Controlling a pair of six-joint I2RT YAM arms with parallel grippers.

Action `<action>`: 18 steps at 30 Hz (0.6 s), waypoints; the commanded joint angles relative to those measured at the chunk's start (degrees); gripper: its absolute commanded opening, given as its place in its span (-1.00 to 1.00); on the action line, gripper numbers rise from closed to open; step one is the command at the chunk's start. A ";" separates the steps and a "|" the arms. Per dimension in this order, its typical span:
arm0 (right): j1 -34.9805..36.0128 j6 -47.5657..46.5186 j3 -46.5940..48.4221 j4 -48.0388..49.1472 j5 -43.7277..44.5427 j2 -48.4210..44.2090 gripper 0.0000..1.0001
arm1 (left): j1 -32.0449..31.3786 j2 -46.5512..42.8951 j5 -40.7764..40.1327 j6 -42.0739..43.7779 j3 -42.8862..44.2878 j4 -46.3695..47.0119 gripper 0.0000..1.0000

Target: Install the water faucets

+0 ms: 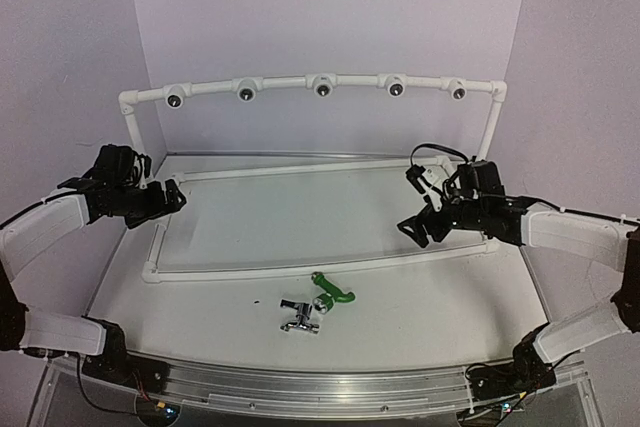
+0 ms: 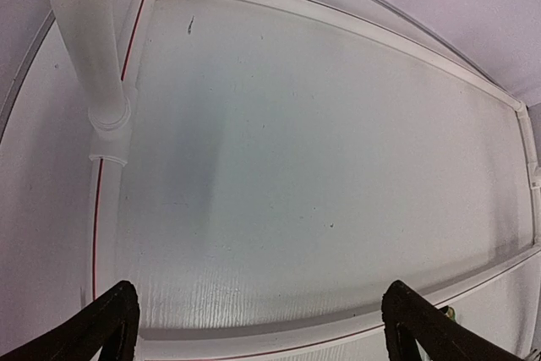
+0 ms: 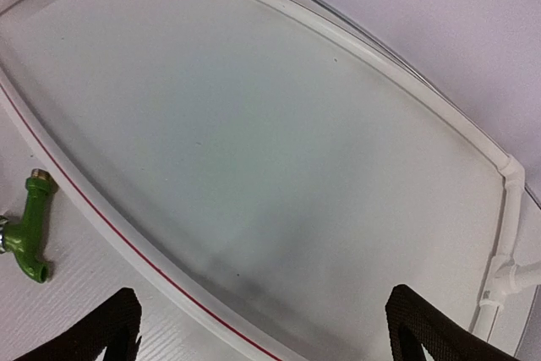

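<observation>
Water faucets: a bright green plastic bent-spout tap [image 1: 333,294] and a shiny chrome metal T-handle tap [image 1: 298,316] lie just beside each other on my white bench [image 1: 450,297], in front of the white pipe frame [image 1: 300,269].
Left claw [image 2: 259,289]: spread wide, empty, over the frame's left end.
Right claw [image 3: 260,292]: spread wide, empty, over the frame's right end.

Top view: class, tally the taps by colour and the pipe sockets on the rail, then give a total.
Green plastic tap: 1
Chrome metal tap: 1
White pipe sockets: 5
Total: 7
</observation>
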 commanded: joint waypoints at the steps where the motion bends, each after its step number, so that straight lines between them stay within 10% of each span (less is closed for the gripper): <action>1: 5.76 -2.74 0.16 -2.95 -3.91 -0.63 0.96 | -0.04 -0.89 2.83 -0.65 2.58 1.13 0.99; 10: 26.85 -6.33 3.08 -6.59 3.54 10.21 0.96 | -0.08 -2.67 5.19 -1.97 3.88 -0.30 0.99; 18: 30.31 -6.07 7.40 -5.63 9.25 19.68 0.93 | -0.14 -4.61 5.02 -2.19 3.21 -1.88 0.99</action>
